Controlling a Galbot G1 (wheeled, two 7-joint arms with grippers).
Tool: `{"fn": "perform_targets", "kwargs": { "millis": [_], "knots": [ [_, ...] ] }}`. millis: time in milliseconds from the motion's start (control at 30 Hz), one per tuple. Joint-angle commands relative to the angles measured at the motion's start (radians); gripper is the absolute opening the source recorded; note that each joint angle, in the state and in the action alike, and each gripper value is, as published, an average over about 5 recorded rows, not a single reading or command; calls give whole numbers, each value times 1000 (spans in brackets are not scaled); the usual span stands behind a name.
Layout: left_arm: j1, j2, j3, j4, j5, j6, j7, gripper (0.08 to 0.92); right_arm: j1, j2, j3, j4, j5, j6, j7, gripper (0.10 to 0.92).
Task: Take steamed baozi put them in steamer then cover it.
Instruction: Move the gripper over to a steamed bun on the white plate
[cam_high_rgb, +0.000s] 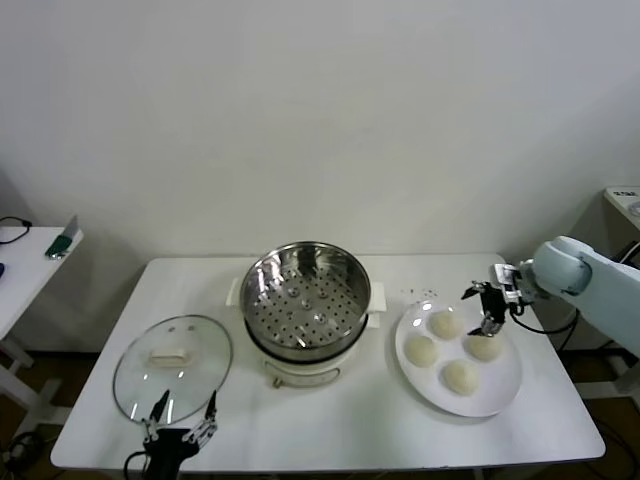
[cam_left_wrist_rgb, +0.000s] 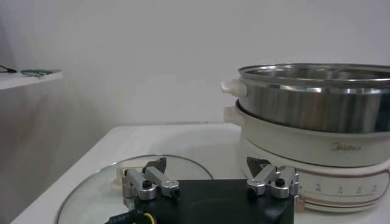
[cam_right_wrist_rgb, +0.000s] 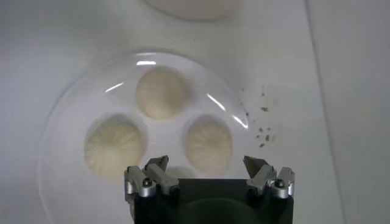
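Note:
Several cream-white steamed baozi (cam_high_rgb: 443, 322) lie on a white plate (cam_high_rgb: 503, 386) at the right of the table. My right gripper (cam_high_rgb: 483, 306) hangs open just above them, holding nothing. In the right wrist view four baozi show, the nearest one (cam_right_wrist_rgb: 208, 142) mostly hidden by the gripper (cam_right_wrist_rgb: 206, 162). The shiny steamer (cam_high_rgb: 305, 292) stands uncovered and empty at the table's middle, also seen in the left wrist view (cam_left_wrist_rgb: 317, 97). The glass cover (cam_high_rgb: 172, 365) lies flat to its left. My left gripper (cam_high_rgb: 180, 412) waits open at the front edge, by the cover (cam_left_wrist_rgb: 116, 185).
Dark crumbs (cam_high_rgb: 425, 293) dot the table just behind the plate. A white side table (cam_high_rgb: 30, 255) with a green object (cam_high_rgb: 62, 243) stands at far left. The wall runs close behind the table.

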Motion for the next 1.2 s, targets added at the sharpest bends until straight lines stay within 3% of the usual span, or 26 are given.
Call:
{"fn": "perform_targets", "kwargs": {
  "millis": [33, 800, 1200],
  "knots": [
    [-4, -1, -4, 2, 0, 0, 0, 823, 105, 142, -138, -141, 8, -16, -36, 823],
    [-3, -4, -9, 22, -2, -9, -3, 823, -86, 269, -14, -310, -81, 2, 24, 820],
    [-2, -4, -4, 21, 3, -8, -4, 823, -59, 258, -28, -287, -75, 3, 13, 735]
  ]
}}
